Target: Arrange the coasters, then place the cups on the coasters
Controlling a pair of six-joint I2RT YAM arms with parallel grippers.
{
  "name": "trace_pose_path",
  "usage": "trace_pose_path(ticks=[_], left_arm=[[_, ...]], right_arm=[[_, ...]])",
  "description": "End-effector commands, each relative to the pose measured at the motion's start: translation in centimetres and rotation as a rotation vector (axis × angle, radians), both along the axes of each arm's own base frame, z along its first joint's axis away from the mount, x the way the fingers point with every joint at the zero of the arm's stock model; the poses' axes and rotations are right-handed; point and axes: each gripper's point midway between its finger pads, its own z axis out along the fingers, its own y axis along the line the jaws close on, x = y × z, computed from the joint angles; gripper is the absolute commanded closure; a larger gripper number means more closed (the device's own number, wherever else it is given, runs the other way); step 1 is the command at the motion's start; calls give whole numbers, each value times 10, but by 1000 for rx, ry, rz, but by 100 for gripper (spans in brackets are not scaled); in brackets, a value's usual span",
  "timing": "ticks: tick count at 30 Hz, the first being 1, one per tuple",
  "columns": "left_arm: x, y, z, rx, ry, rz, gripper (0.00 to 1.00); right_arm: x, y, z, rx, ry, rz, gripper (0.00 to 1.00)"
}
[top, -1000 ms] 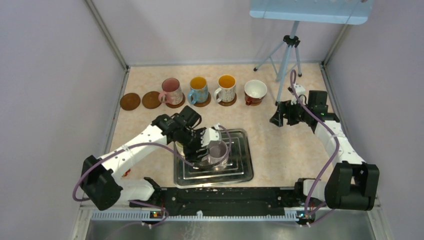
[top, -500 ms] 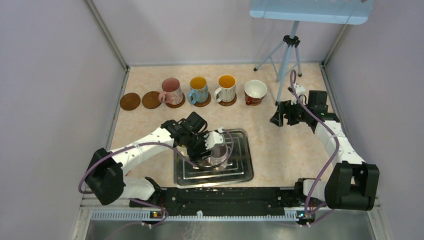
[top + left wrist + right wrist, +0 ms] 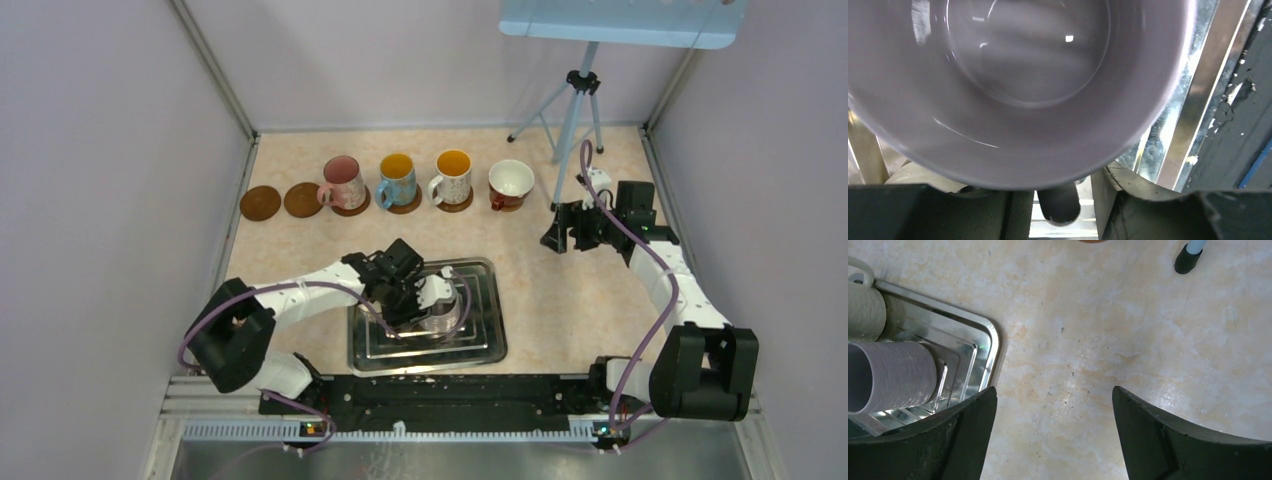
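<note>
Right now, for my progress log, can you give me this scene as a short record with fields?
back row: pink mug, blue-handled mug, orange-lined mug, each on a brown coaster; red-and-white mug, coaster hard to see
empty coasters: two, left end of the row
tray: holds lilac mug and cream mug
left gripper: around the lilac mug's handle, grip unclear
right gripper: open, over bare table, holding nothing

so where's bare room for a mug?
Free: two bare coasters left of the pink mug; tabletop between mug row and tray; tabletop right of tray, under right gripper. Crowded: tray, with left gripper and two mugs.
</note>
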Motion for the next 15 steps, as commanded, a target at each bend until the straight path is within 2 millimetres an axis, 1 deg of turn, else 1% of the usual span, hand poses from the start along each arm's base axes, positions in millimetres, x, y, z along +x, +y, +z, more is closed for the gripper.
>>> trace_pose_path(ticks=[1, 5, 9, 12, 14, 15], left_arm=[[13, -19, -1, -75, -47, 23, 54], [16, -27, 4, -119, -61, 31, 63], [24, -29, 11, -135, -95, 73, 63], [27, -32, 17, -162, -110, 91, 62], [26, -35, 20, -183, -109, 90, 64], [25, -36, 21, -191, -107, 87, 67]], right_arm=[[3, -4, 9, -12, -53, -3, 16], [2, -4, 8, -13, -51, -3, 16], [2, -4, 8, -13, -51, -3, 16], [2, -4, 8, -12, -51, -2, 16], [2, -3, 8, -12, -51, -2, 16], [2, -4, 7, -13, -50, -2, 16]])
